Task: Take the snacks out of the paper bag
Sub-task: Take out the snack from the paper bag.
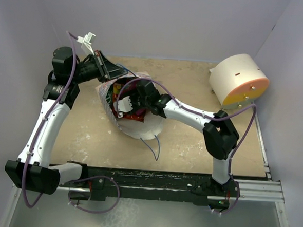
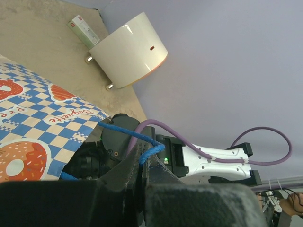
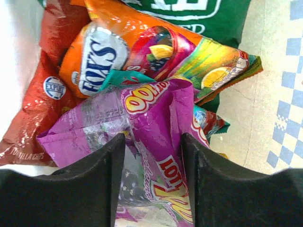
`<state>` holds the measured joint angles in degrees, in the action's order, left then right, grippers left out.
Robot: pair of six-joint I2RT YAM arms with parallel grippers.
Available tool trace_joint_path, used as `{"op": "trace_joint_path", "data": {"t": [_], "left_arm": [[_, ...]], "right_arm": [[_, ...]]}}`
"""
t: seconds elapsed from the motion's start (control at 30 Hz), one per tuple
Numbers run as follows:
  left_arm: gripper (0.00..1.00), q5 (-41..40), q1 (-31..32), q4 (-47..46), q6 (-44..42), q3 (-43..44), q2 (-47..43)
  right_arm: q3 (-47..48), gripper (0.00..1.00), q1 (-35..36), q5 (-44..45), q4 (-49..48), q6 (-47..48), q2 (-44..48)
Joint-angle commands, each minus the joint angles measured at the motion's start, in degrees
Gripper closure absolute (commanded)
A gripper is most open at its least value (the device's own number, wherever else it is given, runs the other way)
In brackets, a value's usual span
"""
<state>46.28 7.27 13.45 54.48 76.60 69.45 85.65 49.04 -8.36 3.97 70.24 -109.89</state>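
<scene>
Pincer on right (image 3: 153, 144) half apart astride purple bag (image 3: 158, 106), left pincer (image 2: 143, 158) clamping blue handle (image 2: 124, 131)

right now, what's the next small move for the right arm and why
Probably close the right gripper on the purple candy packet, then lift. Its fingers straddle a raised fold of that packet, which lies on top of the pile inside the paper bag, and the left gripper is shut on the blue string handle, seemingly holding the bag open.
</scene>
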Motion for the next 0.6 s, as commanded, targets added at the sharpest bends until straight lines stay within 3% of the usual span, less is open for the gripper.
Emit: {"op": "trace_joint_path", "data": {"t": [0.0,0.07,0.27,0.57], "left_arm": [[1.00,2.41,0.12,-0.89,-0.06,3.42,-3.10],[1.00,2.17,0.12,-0.73,-0.34,3.75,-3.04],[1.00,0.82,0.12,0.16,-0.37,3.44,-3.36],[1.00,-0.56,0.12,1.28,-1.22,2.66,-3.73]], "right_arm": [[2.95,0.52,-0.80,0.74,-4.79,0.35,-0.08],[2.67,0.58,-0.95,0.84,-5.04,-0.26,-0.16],[2.43,0.98,-0.96,1.28,-4.92,-3.54,2.64],[3.05,1.00,0.24,-0.13,-0.11,-13.26,12.26]]}}
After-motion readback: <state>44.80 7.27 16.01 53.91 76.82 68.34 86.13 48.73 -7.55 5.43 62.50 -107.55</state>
